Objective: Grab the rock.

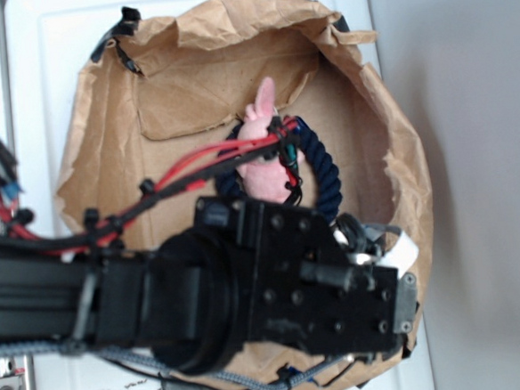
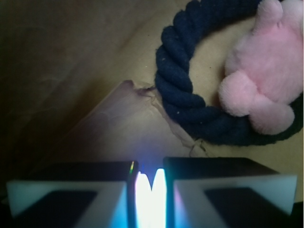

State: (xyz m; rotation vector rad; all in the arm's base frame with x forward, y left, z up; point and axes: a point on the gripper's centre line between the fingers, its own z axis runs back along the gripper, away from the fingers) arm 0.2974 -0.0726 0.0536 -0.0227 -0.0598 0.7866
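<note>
Gripper [image 2: 151, 190] fills the bottom edge of the wrist view, its two pale pads drawn almost together with only a thin bright slit between them and nothing visibly caught there, so I read it as closed on nothing. The rock cannot be found in either view: in the exterior frame the black arm [image 1: 160, 291] covers the lower half of the brown paper bag [image 1: 391, 150], and it may be hiding it. Up and to the right of the pads lie a dark blue rope ring [image 2: 178, 90] and the pink plush bunny [image 2: 266, 71] resting inside it. Which way the rock lies from the gripper cannot be told.
</note>
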